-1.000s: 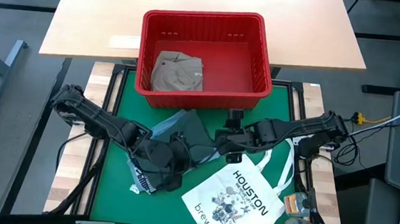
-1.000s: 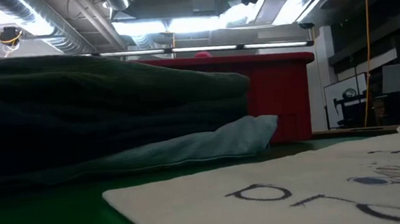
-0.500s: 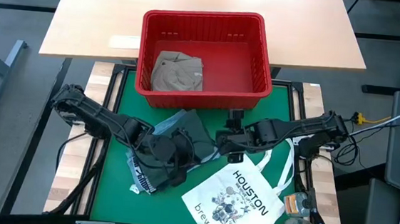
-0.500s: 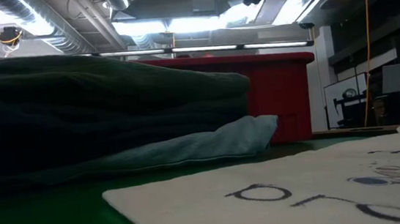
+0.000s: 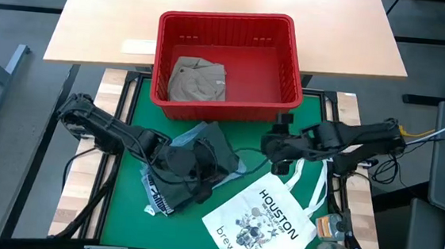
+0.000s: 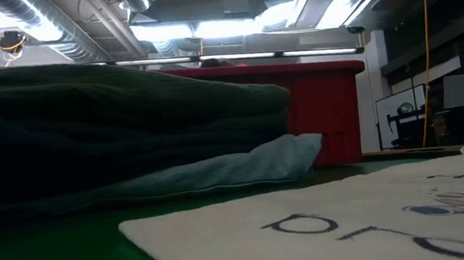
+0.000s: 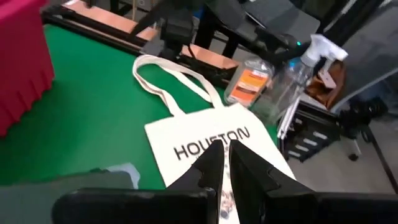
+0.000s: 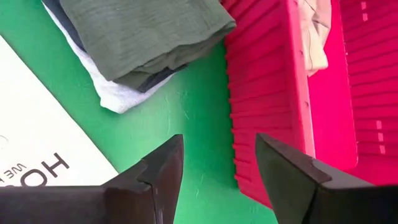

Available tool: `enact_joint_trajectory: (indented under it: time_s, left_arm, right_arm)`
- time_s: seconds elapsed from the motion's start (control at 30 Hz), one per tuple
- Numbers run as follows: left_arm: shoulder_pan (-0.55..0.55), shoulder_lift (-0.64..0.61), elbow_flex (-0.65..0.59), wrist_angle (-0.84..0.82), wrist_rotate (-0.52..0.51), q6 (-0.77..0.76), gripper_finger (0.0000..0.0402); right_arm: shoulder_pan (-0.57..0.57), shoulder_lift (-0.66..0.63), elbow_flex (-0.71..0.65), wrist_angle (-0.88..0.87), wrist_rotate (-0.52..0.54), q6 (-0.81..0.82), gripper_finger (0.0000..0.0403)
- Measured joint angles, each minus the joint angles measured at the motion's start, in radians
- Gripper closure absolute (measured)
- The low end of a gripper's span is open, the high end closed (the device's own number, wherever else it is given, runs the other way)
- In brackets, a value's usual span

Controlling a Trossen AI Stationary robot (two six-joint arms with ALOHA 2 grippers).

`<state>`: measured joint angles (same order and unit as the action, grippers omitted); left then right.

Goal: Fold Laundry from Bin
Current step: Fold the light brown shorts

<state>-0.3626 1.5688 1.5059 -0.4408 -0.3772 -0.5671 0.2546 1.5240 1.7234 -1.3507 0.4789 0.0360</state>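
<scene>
Red slotted plastic bin (image 5: pixel 231 61) at upper centre, long axis horizontal, holds 1 crumpled khaki garment (image 5: pixel 197 79); left gripper (image 5: pixel 207 167) closed over folded dark-green garment (image 5: pixel 213 144), right gripper (image 5: pixel 273 140) open, empty.

Colours on your table

You see a red bin (image 5: pixel 230 30) with slotted walls holding a khaki-tan garment (image 5: pixel 197 79), a dark green garment (image 8: pixel 146 28) lying over navy and light blue cloth, a green mat (image 8: pixel 186 124), and a white tote bag (image 5: pixel 266 223) with black "HOUSTON" lettering.
</scene>
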Motion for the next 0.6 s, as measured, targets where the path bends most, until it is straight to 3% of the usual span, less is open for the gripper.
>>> enact_joint_trajectory:
  time_s: [0.13,0.47,0.6]
  left_arm:
    - [0.072,0.000,0.000,-0.002,0.050,0.005,0.0379]
    - [0.366,0.000,0.000,-0.096,0.321,0.160,0.0379]
    - [0.475,0.000,0.000,-0.167,0.345,0.233,0.0378]
  right_arm:
    - [0.000,-0.031,-0.005,-0.012,0.000,0.017,0.0203]
    - [0.000,-0.046,-0.005,-0.013,0.000,0.020,0.0203]
    - [0.000,-0.046,-0.005,-0.012,0.000,0.020,0.0203]
